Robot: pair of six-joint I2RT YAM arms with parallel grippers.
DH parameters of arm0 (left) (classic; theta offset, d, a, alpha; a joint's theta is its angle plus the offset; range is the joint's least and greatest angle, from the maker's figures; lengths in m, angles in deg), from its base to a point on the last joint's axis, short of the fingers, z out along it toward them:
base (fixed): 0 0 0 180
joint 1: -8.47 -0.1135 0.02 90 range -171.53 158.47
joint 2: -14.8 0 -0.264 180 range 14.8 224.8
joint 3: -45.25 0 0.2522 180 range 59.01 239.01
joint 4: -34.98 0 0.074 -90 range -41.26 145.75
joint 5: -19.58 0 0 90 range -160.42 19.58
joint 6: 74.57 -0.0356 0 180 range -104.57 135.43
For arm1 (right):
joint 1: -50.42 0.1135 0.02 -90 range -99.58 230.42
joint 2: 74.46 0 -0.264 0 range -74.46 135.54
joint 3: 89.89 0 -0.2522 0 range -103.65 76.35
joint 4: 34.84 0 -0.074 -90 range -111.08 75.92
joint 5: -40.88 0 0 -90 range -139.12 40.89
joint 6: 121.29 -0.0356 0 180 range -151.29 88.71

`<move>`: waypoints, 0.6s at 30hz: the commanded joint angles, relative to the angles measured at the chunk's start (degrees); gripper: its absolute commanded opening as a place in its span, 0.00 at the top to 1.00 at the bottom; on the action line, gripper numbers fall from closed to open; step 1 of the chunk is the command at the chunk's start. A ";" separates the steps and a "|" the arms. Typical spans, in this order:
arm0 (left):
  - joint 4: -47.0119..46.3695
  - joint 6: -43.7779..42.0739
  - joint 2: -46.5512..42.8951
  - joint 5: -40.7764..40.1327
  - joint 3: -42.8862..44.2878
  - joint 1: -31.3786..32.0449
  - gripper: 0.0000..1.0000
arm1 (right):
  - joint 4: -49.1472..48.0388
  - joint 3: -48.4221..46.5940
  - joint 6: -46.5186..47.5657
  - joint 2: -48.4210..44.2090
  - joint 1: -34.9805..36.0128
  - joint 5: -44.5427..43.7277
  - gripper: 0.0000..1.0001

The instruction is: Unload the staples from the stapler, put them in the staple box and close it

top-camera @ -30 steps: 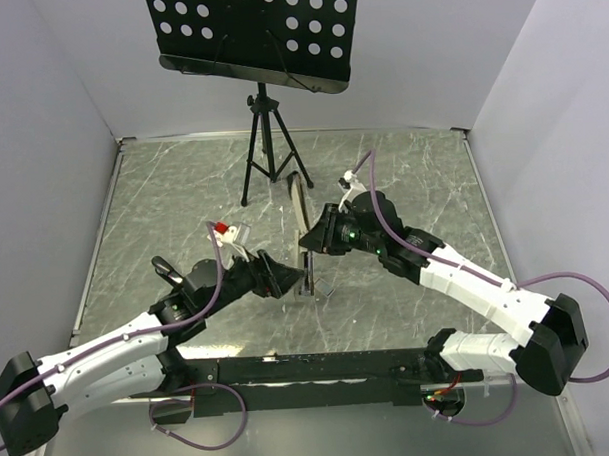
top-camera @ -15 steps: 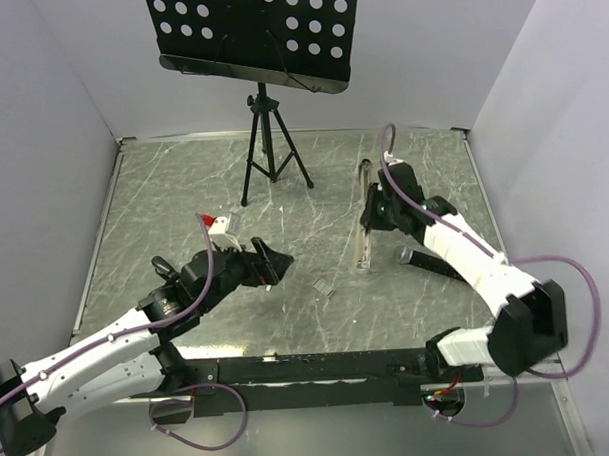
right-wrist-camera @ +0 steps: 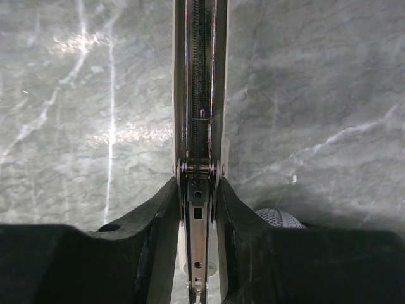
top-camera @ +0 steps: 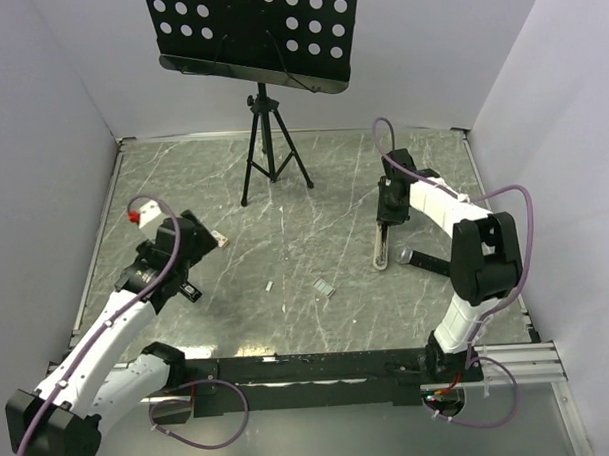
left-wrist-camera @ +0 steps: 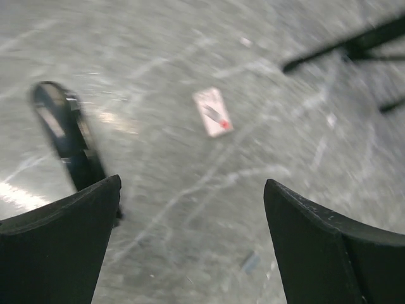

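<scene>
Gripping the stapler [top-camera: 382, 250] by one end in the right hand [right-wrist-camera: 200, 185], at the right side of the grey, white-veined, marble-look desk [top-camera: 183, 182]. Slim, long and straight, with a shiny metal channel and a dark ribbed strip down its middle. Holding nothing in the left hand [left-wrist-camera: 193, 183], fingers spread wide. Lying flat on the desk between both hands, apart from the stapler: the staples [top-camera: 326, 286], a small pale rectangular block.

My table [top-camera: 183, 187]: grey marbled top, streaked with glare, metal rim around.
Walls [top-camera: 40, 97]: plain pale panels on three sides of me.
Far end: black perforated music stand [top-camera: 248, 30] on a tripod [top-camera: 269, 149].
</scene>
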 commanded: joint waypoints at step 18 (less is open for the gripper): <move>5.37 7.66 18.78 -4.47 4.90 -22.07 0.05 | -2.64 -1.23 0.48 2.93 -0.37 0.92 0.74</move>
